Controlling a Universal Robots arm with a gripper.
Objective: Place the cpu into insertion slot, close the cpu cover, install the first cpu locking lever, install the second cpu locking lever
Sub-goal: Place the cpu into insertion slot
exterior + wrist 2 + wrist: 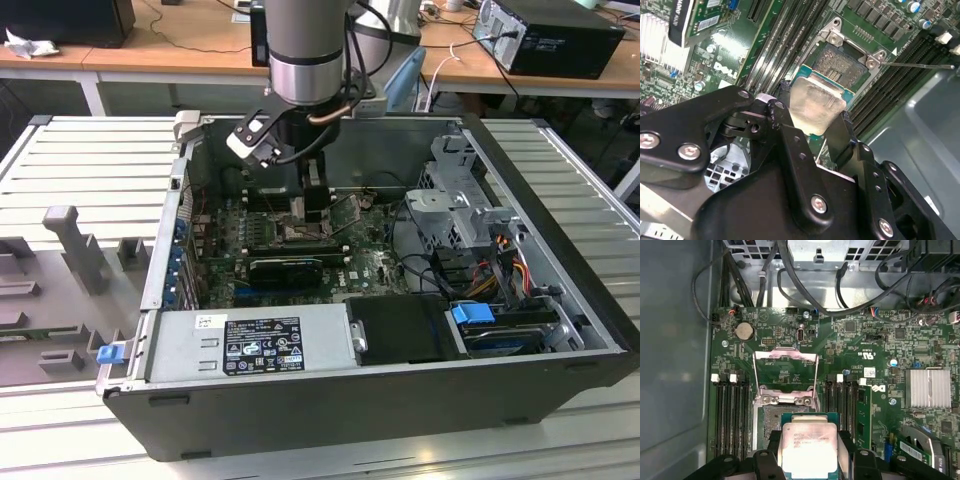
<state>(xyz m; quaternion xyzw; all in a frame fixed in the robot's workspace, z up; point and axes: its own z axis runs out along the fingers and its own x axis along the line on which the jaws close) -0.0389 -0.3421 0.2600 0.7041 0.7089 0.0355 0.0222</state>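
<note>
Exterior view: computer case (400, 400) on slatted table (90, 160); first wrist view: tool (809, 456) clamps the cpu (807, 440).

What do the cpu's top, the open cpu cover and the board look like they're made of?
cpu: top looks like bare metal, pale silver with a dull sheen; its green edge suggests circuit-board laminate. cpu cover: thin silvery sheet metal, probably steel, judging by its bright glint. motherboard: glossy green circuit board, likely fibreglass laminate.
</note>
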